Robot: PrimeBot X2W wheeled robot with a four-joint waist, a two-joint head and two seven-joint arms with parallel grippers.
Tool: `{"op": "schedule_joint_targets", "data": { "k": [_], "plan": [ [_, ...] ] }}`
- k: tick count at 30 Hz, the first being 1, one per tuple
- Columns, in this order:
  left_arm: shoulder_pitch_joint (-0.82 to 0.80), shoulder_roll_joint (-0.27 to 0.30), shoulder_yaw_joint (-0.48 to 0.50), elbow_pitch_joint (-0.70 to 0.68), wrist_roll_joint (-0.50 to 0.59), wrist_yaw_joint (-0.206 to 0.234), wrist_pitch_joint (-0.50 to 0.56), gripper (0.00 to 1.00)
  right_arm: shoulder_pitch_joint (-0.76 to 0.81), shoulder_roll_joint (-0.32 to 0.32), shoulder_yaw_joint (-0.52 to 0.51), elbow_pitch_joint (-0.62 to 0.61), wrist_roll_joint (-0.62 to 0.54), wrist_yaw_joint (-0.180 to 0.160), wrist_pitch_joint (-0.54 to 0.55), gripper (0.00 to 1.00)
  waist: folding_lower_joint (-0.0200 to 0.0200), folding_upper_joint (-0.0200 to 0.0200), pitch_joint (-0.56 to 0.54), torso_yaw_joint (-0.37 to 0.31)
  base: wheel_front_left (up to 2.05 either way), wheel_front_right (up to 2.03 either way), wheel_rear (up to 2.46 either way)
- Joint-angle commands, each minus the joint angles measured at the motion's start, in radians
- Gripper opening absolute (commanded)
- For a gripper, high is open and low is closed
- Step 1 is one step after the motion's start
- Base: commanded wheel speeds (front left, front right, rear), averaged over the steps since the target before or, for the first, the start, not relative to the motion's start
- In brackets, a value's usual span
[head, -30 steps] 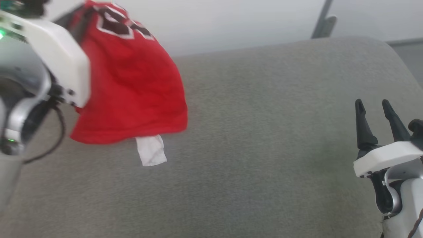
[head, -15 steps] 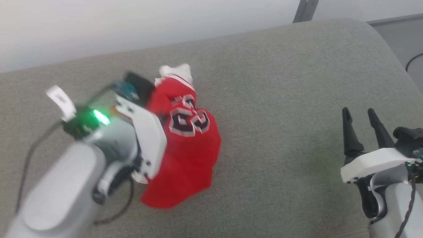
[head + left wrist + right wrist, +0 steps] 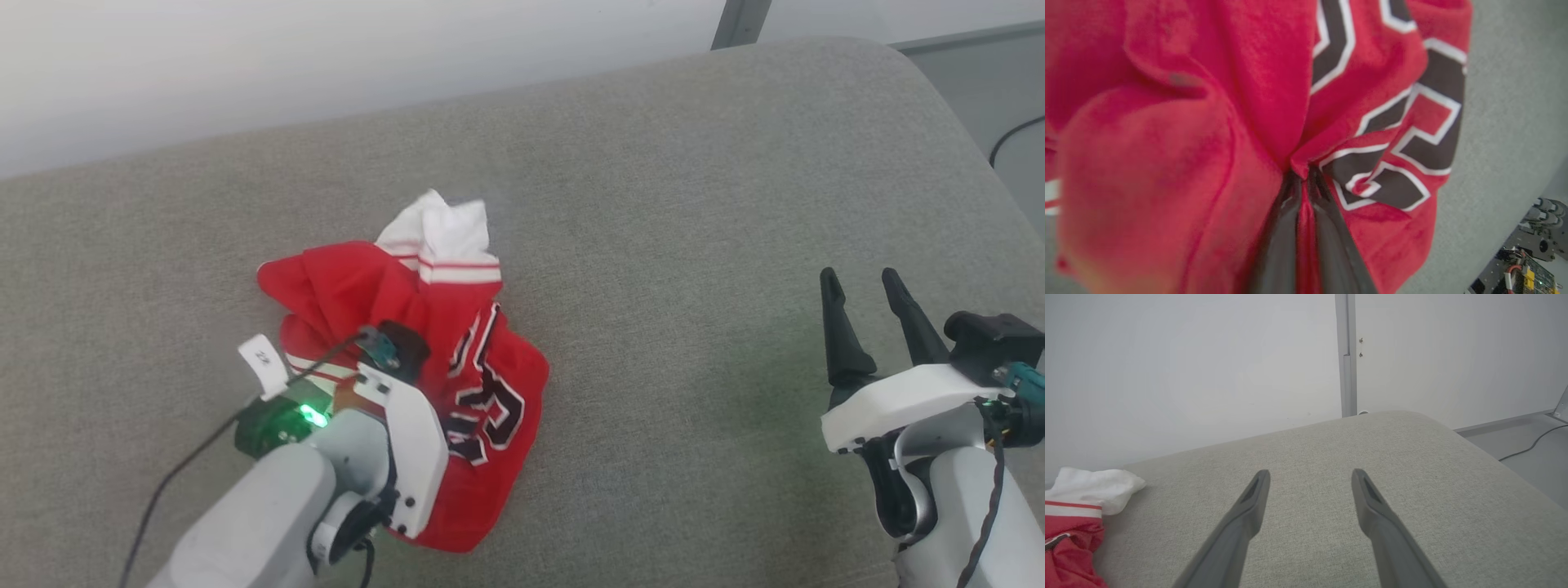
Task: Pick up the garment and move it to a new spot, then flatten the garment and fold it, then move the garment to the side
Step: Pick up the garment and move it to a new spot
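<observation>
Garment (image 3: 351, 282) crumpled on cushion (image 3: 694, 204) | left hand (image 3: 1303, 176) pinching it | right hand (image 3: 1310, 473) spread

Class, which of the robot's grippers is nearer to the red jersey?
Left. The left gripper is shut on the jersey; the right gripper is open over the cushion, off to the jersey's right.

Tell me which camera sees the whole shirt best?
Head view: nearly the whole crumpled garment shows on the cushion. Left wrist view gives close-up red folds; right wrist view catches its white sleeve.
</observation>
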Motion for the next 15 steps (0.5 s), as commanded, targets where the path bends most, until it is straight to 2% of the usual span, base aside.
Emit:
{"op": "schedule_joint_targets", "data": {
  "k": [1, 4, 6, 7, 8, 9, 15],
  "plan": [
    [0.011, -0.006, -0.008, 0.021, -0.005, -0.011, -0.001, 0.0, -0.012, -0.001, 0.001, 0.004, -0.001, 0.0, -0.007, 1.0, 0.0, 0.0, -0.001, 0.003, 0.0, 0.0, 0.0],
    [0.005, -0.027, -0.021, 0.073, -0.014, -0.03, -0.015, 0.0, -0.013, -0.001, 0.002, 0.011, 0.0, 0.0, -0.01, 1.0, 0.0, 0.0, -0.007, 0.012, 0.0, 0.0, 0.0],
    [-0.004, -0.043, -0.016, 0.096, -0.024, -0.038, -0.033, 0.22, -0.012, -0.005, 0.003, 0.016, 0.001, 0.0, -0.012, 1.0, 0.0, 0.0, -0.014, 0.02, 0.0, 0.0, 0.0],
    [-0.011, -0.048, -0.013, 0.102, -0.027, -0.042, -0.045, 0.44, -0.011, -0.007, 0.003, 0.018, 0.001, 0.0, -0.012, 1.0, 0.0, 0.0, -0.019, 0.025, 0.0, 0.0, 0.0],
    [-0.017, -0.05, -0.009, 0.108, -0.027, -0.043, -0.055, 0.96, -0.009, -0.009, 0.002, 0.02, 0.001, 0.0, -0.012, 1.0, 0.0, 0.0, -0.024, 0.03, 0.0, 0.0, 0.0],
    [-0.021, -0.051, -0.008, 0.113, -0.026, -0.049, -0.064, 1.0, -0.007, -0.01, 0.002, 0.021, 0.0, 0.0, -0.011, 1.0, 0.0, 0.0, -0.029, 0.036, 0.0, 0.0, 0.0],
    [-0.03, -0.061, 0.006, 0.109, -0.041, -0.066, -0.104, 1.0, 0.016, -0.015, -0.003, 0.021, -0.006, 0.0, -0.001, 1.0, 0.0, 0.0, -0.068, 0.077, 0.0, 0.0, 0.0]
  ]
}}
